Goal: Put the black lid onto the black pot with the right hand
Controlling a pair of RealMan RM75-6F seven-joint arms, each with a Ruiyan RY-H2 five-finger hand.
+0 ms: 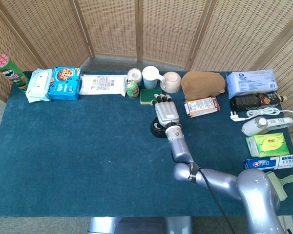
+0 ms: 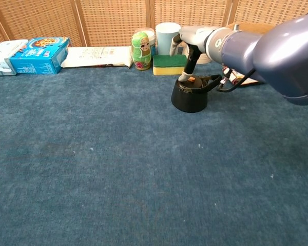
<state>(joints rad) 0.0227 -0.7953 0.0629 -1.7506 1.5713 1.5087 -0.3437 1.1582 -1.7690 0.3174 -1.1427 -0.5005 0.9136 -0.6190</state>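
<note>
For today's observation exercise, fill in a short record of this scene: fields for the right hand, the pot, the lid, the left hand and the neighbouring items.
Right hand: the right hand reaches down over the black pot, fingertips at its top
Black pot: upright on the blue table, handle pointing to the image right
Black lid: the black lid is at the pot's mouth; whether it sits flush cannot be told
Left hand: not in view
Neighbours: green sponge and white mug behind the pot

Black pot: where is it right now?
The black pot stands on the blue table, right of centre in the chest view, just in front of the green-and-yellow sponge, under the right hand.
</note>
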